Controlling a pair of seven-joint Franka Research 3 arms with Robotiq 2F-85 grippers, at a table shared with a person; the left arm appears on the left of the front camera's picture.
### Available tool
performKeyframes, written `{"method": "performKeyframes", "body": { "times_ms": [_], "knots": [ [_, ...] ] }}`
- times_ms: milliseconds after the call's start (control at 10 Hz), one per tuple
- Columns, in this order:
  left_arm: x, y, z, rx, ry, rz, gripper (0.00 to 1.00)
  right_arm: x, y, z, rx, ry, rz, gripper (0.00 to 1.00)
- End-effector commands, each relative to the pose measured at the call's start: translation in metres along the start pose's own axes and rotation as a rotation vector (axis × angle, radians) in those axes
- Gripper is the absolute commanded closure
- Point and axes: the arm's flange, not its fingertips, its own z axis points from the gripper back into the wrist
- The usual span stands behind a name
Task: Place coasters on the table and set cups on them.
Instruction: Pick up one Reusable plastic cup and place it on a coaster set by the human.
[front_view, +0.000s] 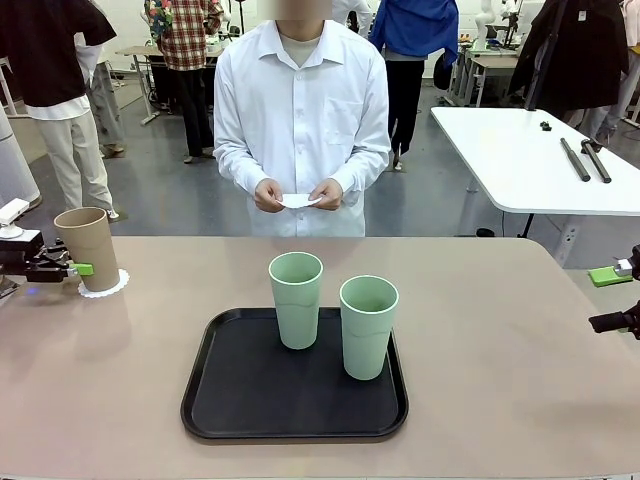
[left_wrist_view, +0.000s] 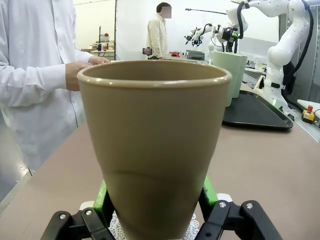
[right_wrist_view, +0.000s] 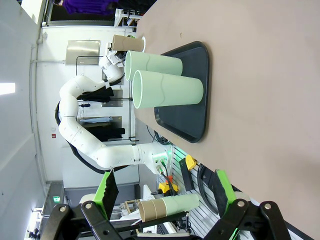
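Left pincer (front_view: 80, 268) clenched on tan cup (front_view: 88, 245), low on its body; cup upright between the pads (left_wrist_view: 102, 197), base on coaster (front_view: 118, 286) directly below them on the bench (front_view: 500, 330). Right pincer (right_wrist_view: 165, 195) released, empty; near mint cup (right_wrist_view: 167, 92) and far mint cup (right_wrist_view: 152, 62) stand on black tray (right_wrist_view: 195, 125) well ahead.

Front: fixed on the robot's side, looks across the matte beige-pink counter (front_view: 480, 330) at the white-shirted person (front_view: 300, 110). Left wrist: low, pressed near the tall tan-brown tapered cup (left_wrist_view: 155, 145). Right wrist: rolled sideways, farther back; shares the black rounded-rectangle tray (right_wrist_view: 190, 122) and pale mint-green tumblers (right_wrist_view: 167, 92) with front.
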Motion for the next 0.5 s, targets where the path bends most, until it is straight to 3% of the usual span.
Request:
{"method": "performKeyframes", "body": {
  "times_ms": [0,100,200,400],
  "knots": [
    [-0.0011,-0.0025,0.0005,-0.037,0.006,-0.015,0.17,0.0009,-0.0002,0.0005,0.016,-0.003,0.003,0.0],
    [-0.0017,-0.0027,0.0003,-0.042,0.01,-0.014,0.17,0.0009,-0.0002,0.0005,0.016,-0.003,0.003,0.0],
    [-0.0021,-0.0027,0.0004,-0.043,0.015,-0.014,0.03,0.0009,-0.0002,0.0005,0.016,-0.003,0.003,0.0],
    [-0.0018,-0.0025,0.0013,-0.046,0.02,-0.01,0.0,0.0009,-0.0002,0.0005,0.016,-0.003,0.003,0.0]
  ]
}}
